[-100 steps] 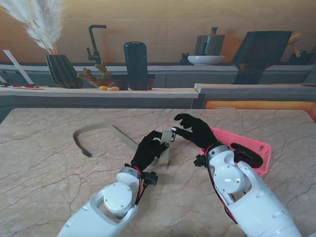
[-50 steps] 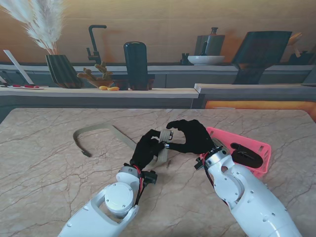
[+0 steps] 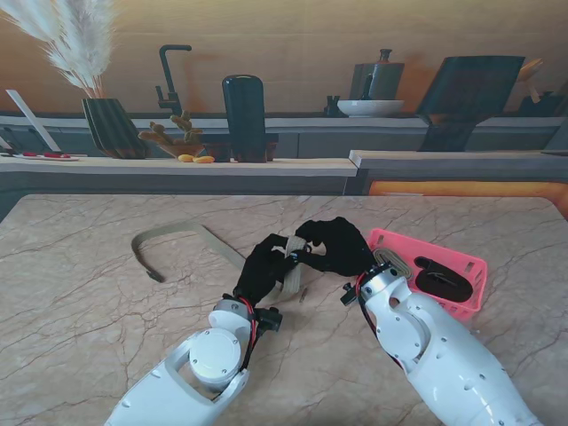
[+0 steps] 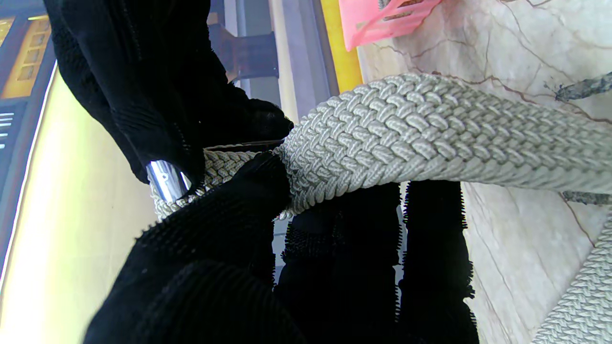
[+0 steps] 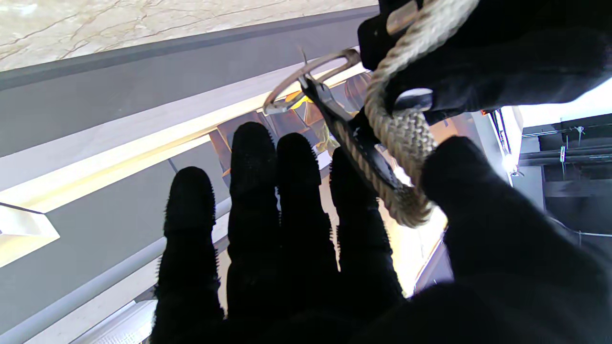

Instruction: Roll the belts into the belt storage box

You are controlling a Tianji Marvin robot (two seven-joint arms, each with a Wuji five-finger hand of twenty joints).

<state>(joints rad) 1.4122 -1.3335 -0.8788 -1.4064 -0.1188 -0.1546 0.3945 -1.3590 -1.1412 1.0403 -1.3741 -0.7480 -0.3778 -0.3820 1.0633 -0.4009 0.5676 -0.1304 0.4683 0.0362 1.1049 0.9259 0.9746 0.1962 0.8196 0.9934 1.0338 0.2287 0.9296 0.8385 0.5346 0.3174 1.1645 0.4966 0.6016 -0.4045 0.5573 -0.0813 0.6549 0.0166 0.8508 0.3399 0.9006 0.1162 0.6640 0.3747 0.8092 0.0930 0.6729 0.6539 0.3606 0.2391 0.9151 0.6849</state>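
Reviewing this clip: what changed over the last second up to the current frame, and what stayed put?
The right hand moved slightly left from just beside the buckle and closed onto the buckle end of the woven belt, meeting the left hand. The left hand kept its grip on the belt and barely moved. The belt's tail still curves across the table to the left, and the dark belt stays in the box.

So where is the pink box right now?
In the stand's view the pink box sits on the table's right side, just beyond the right hand, a dark belt inside.
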